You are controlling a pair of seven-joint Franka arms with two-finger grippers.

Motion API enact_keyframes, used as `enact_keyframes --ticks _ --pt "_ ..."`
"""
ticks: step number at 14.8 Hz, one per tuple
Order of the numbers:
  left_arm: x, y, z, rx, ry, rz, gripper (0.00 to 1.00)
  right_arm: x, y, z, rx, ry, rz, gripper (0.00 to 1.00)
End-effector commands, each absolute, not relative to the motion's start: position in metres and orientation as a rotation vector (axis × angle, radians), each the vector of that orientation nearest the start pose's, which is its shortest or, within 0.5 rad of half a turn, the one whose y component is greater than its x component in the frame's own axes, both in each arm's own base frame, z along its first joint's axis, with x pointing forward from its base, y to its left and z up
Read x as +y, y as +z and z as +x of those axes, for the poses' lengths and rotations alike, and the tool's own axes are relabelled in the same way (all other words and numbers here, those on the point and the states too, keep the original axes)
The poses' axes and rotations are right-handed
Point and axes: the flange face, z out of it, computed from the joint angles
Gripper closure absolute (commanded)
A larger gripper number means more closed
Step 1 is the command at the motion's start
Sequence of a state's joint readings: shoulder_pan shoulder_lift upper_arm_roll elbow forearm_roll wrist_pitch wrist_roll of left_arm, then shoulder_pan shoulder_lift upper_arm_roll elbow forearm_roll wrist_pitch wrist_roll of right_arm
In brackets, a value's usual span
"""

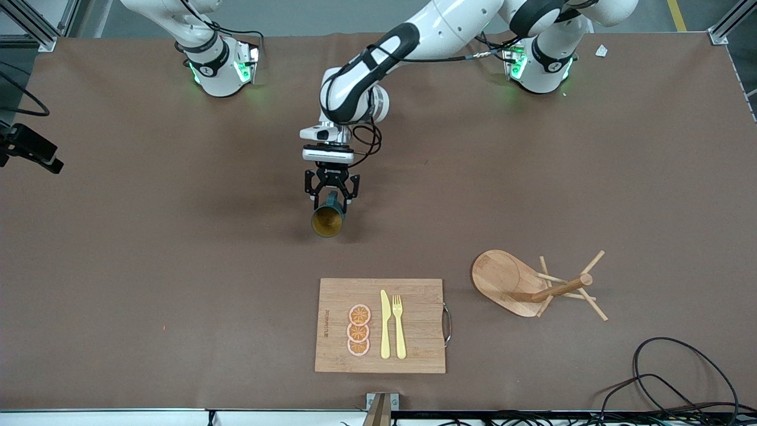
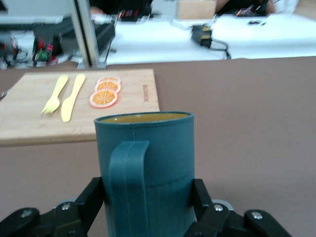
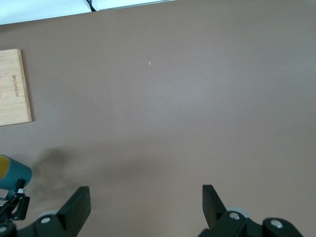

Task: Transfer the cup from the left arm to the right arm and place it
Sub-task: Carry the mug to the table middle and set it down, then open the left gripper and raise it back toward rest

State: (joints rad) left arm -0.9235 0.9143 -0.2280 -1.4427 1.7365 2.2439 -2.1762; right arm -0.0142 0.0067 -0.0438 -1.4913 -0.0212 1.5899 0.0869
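One dark teal-green cylindrical cup (image 1: 327, 220) with a tan-yellow inside, held in the air over the bare middle of the brown table (image 1: 148, 248); mouth tipped toward the front camera. The left gripper (image 1: 331, 198) is clamped on the cup's body, one finger on each side. The left wrist view shows the side handle (image 2: 127, 185) facing that camera, which the front view also shows.

Right gripper (image 3: 145, 202): seen in its own wrist view and at the left edge of the front view, fingers spread wide, nothing between them, over bare table; that arm waits. Its view catches the cup at one edge.

One bamboo cutting board (image 1: 414, 349) with a metal handle, nearer the front camera than the cup, close to the table's edge. On it: three orange slices (image 1: 358, 331) in a row, one yellow plastic knife (image 1: 385, 324), one yellow plastic fork (image 1: 398, 325).

One wooden peg rack (image 1: 532, 284), tipped over, toward the left arm's end. Open table lies all around the cup.
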Motion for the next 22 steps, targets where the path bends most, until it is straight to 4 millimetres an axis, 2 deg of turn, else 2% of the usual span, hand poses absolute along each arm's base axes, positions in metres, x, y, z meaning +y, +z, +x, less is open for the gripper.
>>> enact_keyframes --ticks 1,4,6,7,8,9,11,12,16,18,21,22 --pt "-0.646 0.133 0.347 0.263 -1.813 -2.651 0.48 -0.041 0.659 0.557 0.265 -0.136 -3.146 0.0" --pt "-0.646 0.1 0.322 0.253 -1.876 -2.562 0.46 -0.041 0.659 0.557 0.265 -0.136 -3.146 0.0" --pt "-0.649 0.095 0.309 0.247 -1.887 -2.56 0.34 -0.041 0.659 0.557 0.265 -0.136 -3.146 0.0" --pt "-0.651 0.093 0.303 0.229 -1.894 -2.577 0.14 -0.041 0.659 0.557 0.265 -0.136 -3.146 0.0" --pt "-0.651 0.095 0.301 0.183 -1.904 -2.601 0.0 -0.041 0.659 0.557 0.265 -0.136 -3.146 0.0" --pt "-0.652 0.091 0.29 0.156 -1.9 -2.63 0.0 -0.041 0.659 0.557 0.265 -0.136 -3.146 0.0" --pt "-0.659 0.101 0.273 0.042 -1.854 -2.696 0.0 -0.041 0.659 0.557 0.265 -0.136 -3.146 0.0" --pt "-0.667 0.115 0.26 -0.063 -1.773 -2.755 0.0 -0.041 0.659 0.557 0.265 -0.136 -3.146 0.0" --pt "-0.684 0.19 0.235 -0.442 -1.511 -2.873 0.0 -0.041 0.659 0.557 0.265 -0.136 -3.146 0.0" --pt "-0.686 0.231 0.224 -0.531 -1.369 -2.861 0.0 -0.041 0.659 0.557 0.265 -0.136 -3.146 0.0" --pt "-0.677 0.298 0.23 -0.563 -1.174 -2.827 0.0 -0.041 0.659 0.557 0.265 -0.136 -3.146 0.0" --pt "-0.67 0.322 0.239 -0.568 -1.125 -2.82 0.0 -0.041 0.659 0.557 0.265 -0.136 -3.146 0.0"
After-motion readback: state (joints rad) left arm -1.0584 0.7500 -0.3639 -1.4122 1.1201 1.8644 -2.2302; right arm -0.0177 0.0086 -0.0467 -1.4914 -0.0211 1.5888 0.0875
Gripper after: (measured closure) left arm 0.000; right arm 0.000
